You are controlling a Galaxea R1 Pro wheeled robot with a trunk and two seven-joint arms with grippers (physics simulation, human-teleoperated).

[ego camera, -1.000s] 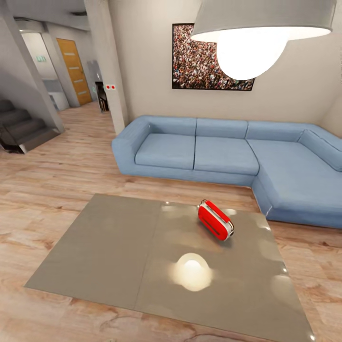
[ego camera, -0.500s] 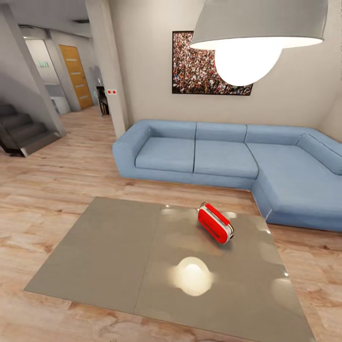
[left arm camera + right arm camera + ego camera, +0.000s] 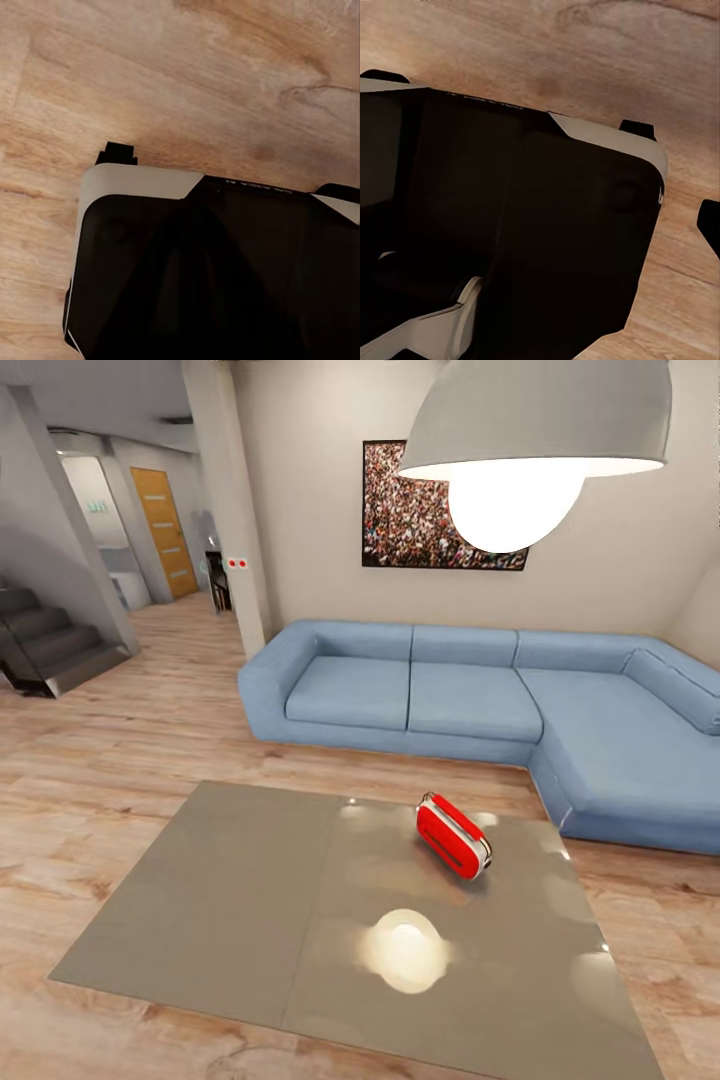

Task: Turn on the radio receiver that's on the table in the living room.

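**Inspector:** The radio lay on the far right part of the low grey table, red with a pale trim, tipped on its long side and angled away. Nothing touched it. No lit dial or indicator could be made out, so whether it was on or off could not be told.

**Clerk:** And around it?

**Inspector:** The table stood on a wood floor; a blue corner sofa sat just behind it, a framed picture on the wall above, and a hanging lamp glared near the camera, its reflection on the tabletop. Stairs and an orange door were off to the left.

**Clerk:** Any change over the last second?

**Inspector:** The whole head view had drifted: lamp and picture sat lower in frame, sofa and radio slightly lower too. I judged that as the camera moving, not the furniture. The radio kept its place on the table.

**Clerk:** The grippers?

**Inspector:** Both wrist views showed dark robot housing over floorboards; no fingers could be made out, so neither gripper's opening could be told. In my judgement the radio was not yet within reach
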